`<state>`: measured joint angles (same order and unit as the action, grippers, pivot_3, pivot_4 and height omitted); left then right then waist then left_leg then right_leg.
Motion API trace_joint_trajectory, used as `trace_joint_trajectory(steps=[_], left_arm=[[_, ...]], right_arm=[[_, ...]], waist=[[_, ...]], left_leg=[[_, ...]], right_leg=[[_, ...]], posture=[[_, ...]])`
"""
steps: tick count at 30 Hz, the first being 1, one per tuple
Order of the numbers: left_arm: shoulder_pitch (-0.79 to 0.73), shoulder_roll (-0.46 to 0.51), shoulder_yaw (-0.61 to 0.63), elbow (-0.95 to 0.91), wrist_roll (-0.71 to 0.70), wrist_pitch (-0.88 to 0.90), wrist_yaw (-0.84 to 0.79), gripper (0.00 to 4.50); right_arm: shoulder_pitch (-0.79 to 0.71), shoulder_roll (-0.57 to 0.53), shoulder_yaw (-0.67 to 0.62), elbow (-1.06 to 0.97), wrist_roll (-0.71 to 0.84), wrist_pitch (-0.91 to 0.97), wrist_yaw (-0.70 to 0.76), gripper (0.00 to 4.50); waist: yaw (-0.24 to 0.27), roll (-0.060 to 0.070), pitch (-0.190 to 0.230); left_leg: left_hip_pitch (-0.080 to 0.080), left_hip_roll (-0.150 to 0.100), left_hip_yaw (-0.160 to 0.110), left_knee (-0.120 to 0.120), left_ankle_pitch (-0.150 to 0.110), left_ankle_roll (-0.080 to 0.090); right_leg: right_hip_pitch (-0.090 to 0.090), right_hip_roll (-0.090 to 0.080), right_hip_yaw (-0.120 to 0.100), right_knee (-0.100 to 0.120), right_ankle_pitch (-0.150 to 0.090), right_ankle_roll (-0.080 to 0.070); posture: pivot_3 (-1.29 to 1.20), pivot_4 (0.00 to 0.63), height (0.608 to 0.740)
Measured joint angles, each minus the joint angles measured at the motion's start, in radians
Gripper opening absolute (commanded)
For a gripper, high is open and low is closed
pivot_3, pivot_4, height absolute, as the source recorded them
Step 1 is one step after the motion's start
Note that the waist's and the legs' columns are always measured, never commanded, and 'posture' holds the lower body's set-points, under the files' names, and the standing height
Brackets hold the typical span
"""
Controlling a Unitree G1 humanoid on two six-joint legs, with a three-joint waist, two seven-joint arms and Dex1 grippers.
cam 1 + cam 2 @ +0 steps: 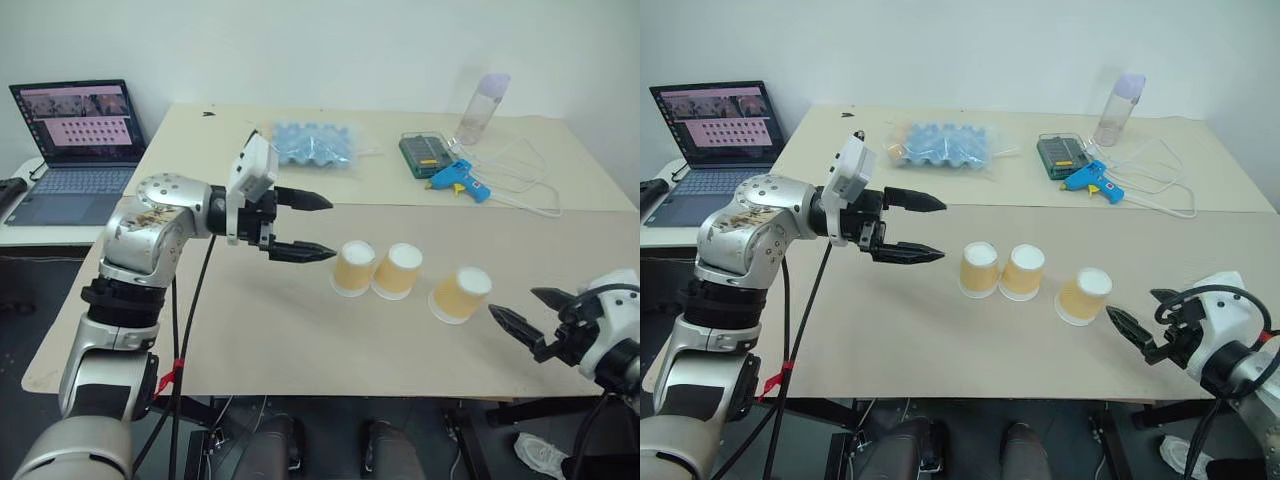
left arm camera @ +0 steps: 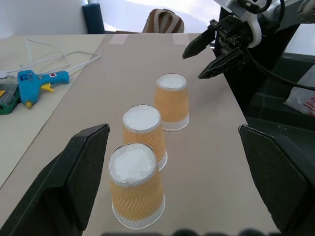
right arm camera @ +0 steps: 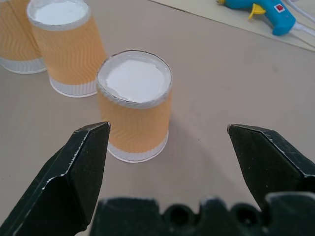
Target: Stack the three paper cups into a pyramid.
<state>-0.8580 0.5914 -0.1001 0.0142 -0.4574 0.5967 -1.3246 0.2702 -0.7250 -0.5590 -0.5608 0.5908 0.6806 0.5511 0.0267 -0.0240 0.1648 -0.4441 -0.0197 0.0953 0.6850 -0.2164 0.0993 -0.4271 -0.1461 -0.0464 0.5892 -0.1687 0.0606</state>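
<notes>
Standing upside down in a row on the bench (image 1: pixel 250 330), three cups (image 1: pixel 398 271) are seen between both grippers, whose fingers (image 3: pixel 74 167) are spread wide, empty. Light, thin-walled and easily crushed, each is best gripped gently across its ribbed middle; the nearest sits just ahead of the right gripper (image 1: pixel 530 315).

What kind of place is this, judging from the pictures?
Probably a lab or workshop room, not a home. A plain worktable holds a blue glue gun with its cable and a green parts box, and a laptop sits on a side desk by the white wall.
</notes>
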Motion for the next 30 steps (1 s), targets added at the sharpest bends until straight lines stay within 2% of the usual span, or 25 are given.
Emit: trace_joint_trajectory(steps=[7,21,30], left_arm=[[-0.009,0.008,-0.006,0.003,-0.001,-0.001,-0.005,4.47],[-0.015,0.008,-0.008,0.025,-0.001,-0.005,0.003,4.47],[-0.015,0.009,-0.008,0.020,-0.001,-0.003,0.014,4.47]], right_arm=[[-0.120,0.065,0.120,0.061,-0.061,-0.022,-0.063,4.50],[-0.180,0.080,0.209,0.060,-0.077,-0.025,-0.049,4.50],[-0.275,0.113,0.277,0.144,-0.117,-0.036,-0.062,4.50]], waist=[[-0.010,0.001,0.001],[-0.013,0.002,0.001],[-0.014,0.002,0.001]], left_leg=[[0.000,-0.001,0.000,0.000,0.000,0.000],[-0.001,-0.001,0.000,0.000,0.001,-0.001],[-0.001,-0.001,0.000,0.000,0.001,-0.001]], right_leg=[[-0.001,0.000,0.000,0.001,-0.001,0.000],[-0.002,0.000,0.000,0.004,-0.001,-0.001],[-0.003,0.000,0.000,0.004,-0.001,-0.001]], posture=[[0.00,0.150,0.740],[0.00,0.150,0.740],[0.00,0.150,0.740]])
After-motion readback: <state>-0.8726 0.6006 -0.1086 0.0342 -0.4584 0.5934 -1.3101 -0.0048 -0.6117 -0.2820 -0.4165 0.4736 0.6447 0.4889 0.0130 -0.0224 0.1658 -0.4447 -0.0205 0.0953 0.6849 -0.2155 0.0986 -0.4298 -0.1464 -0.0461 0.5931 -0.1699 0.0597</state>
